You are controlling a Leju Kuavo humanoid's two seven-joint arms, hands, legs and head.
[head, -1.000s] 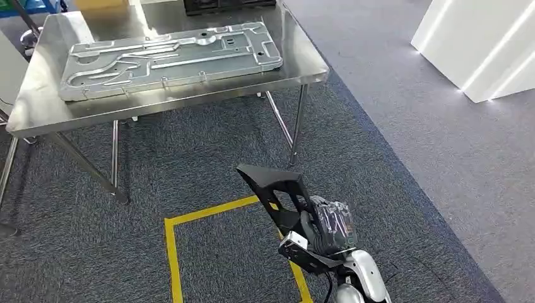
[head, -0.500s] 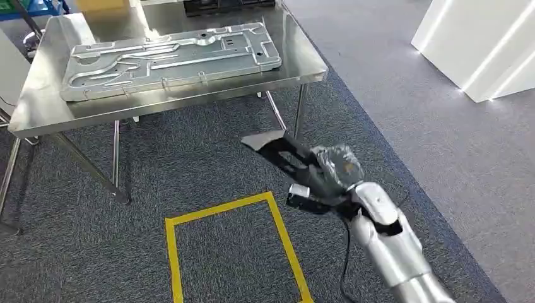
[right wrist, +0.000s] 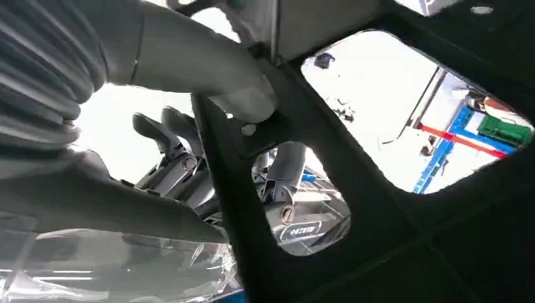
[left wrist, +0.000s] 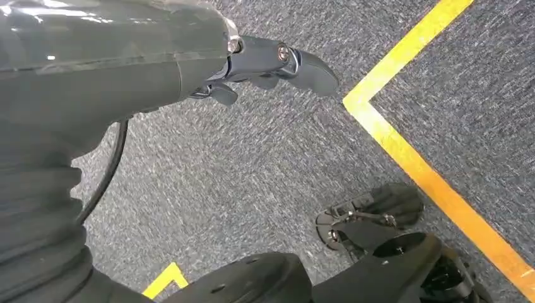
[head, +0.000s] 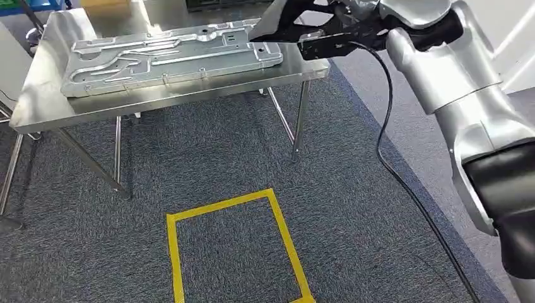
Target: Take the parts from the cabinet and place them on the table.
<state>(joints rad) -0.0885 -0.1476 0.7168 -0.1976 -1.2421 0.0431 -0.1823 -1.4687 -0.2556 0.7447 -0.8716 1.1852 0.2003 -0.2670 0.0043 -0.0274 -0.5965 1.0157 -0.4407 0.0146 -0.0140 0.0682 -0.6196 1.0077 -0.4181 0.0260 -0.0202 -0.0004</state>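
1. Above the steel table's [head: 189, 95] right edge, the right hand [head: 353, 19] grips a black cut-out part [head: 284, 22].
2. On the tabletop, a stamped metal panel [head: 170, 57] covers most of the surface.
3. Beside the yellow floor tape [left wrist: 410, 158], the left hand [left wrist: 265, 63] hangs with fingers open, holding nothing.

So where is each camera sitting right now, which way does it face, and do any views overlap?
Head view: high on the body, looking forward and down at the steel table; right hand raises the black part.
Left wrist view: behind the left hand, facing the carpet.
Right wrist view: behind the right hand gripping the black part.
Shared: part and right hand; yellow floor tape.
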